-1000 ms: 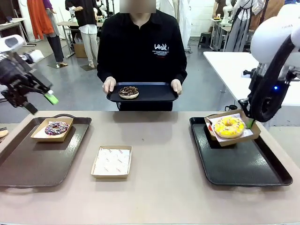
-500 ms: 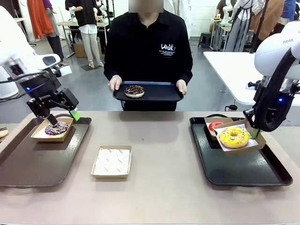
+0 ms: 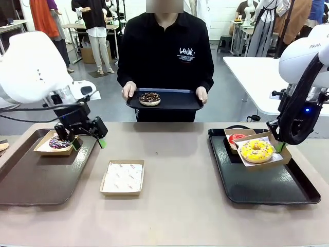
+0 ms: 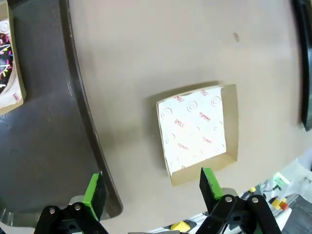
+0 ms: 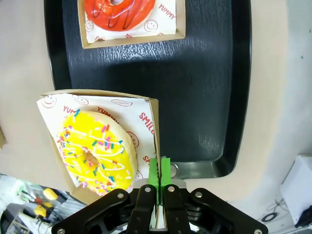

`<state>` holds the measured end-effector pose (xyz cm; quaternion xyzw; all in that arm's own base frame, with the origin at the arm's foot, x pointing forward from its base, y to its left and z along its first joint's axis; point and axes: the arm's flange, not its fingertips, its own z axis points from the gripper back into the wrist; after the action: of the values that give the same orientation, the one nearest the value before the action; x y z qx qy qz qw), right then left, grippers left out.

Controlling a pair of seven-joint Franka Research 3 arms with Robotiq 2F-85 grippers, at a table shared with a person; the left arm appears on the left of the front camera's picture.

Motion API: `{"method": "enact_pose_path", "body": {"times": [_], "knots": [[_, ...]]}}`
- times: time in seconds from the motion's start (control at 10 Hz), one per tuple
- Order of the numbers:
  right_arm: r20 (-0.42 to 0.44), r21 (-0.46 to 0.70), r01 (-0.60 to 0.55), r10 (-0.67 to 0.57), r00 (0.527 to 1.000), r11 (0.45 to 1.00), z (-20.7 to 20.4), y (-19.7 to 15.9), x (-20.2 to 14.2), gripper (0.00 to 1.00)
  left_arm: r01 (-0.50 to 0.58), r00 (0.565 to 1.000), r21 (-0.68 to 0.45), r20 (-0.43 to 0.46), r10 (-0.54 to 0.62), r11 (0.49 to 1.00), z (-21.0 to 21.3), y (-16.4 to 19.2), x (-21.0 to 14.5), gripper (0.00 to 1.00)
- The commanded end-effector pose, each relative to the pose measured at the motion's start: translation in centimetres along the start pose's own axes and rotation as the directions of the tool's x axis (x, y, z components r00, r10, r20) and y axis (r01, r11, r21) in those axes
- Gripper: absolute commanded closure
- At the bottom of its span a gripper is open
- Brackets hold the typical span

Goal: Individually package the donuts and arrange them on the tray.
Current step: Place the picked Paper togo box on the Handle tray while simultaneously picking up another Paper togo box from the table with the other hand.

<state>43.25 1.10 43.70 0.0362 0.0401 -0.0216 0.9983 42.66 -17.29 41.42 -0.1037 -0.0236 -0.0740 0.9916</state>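
Four donuts, mid-packaging. Right end effector (image 5: 159, 170) clenched on the wall of the yellow donut (image 5: 95, 148) box (image 5: 146, 109), tilted over the right tray (image 3: 267, 198) beside the boxed red donut (image 5: 117, 12), likely for placement. Left end effector (image 4: 152, 184) released above the worktop (image 3: 175, 149), facing the empty box (image 4: 197, 129). Rings without long axis; yellow donut's hole upward, box skewed to tray edges.

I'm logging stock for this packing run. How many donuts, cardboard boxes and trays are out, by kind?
Donuts: 4 (purple donut, chocolate donut, red donut, yellow donut)
Cardboard boxes: 4 (empty box, purple's box, red's box, yellow's box)
Trays: 3 (left tray, right tray, person's tray)
Total: 11
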Motion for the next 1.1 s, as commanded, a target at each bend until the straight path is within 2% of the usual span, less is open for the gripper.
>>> {"method": "enact_pose_path", "body": {"times": [0.0,0.2,0.4,0.5,0.6,1.0], "knots": [[0.004,0.000,-0.003,0.003,1.000,1.000,0.2,0.1,-0.1,0.98,-0.026,0.999,0.106,0.039,0.022,0.994,-2.3,-1.2,0.0,0.00],[0.004,0.000,-0.003,0.003,1.000,1.000,0.2,0.1,-0.1,0.98,-0.034,0.997,0.173,0.077,0.021,0.984,-4.3,-2.3,-0.3,0.00],[0.004,0.000,-0.003,0.003,1.000,1.000,0.2,0.1,-0.1,0.98,-0.037,0.994,0.191,0.106,0.017,0.981,-5.3,-3.0,-0.6,0.00],[0.004,0.000,-0.003,0.003,1.000,1.000,0.2,0.1,-0.1,0.98,-0.037,0.995,0.121,0.094,0.026,0.992,-4.3,-2.6,-0.8,0.00],[0.004,0.000,-0.003,0.003,1.000,1.000,0.2,0.1,-0.1,0.98,-0.009,0.998,0.160,0.070,-0.003,0.987,-4.7,-2.4,-0.5,0.00],[0.004,0.000,-0.003,0.003,1.000,1.000,0.2,0.1,-0.1,0.98,-0.009,0.998,0.160,0.070,-0.003,0.987,-4.7,-2.4,-0.5,0.00]]}}
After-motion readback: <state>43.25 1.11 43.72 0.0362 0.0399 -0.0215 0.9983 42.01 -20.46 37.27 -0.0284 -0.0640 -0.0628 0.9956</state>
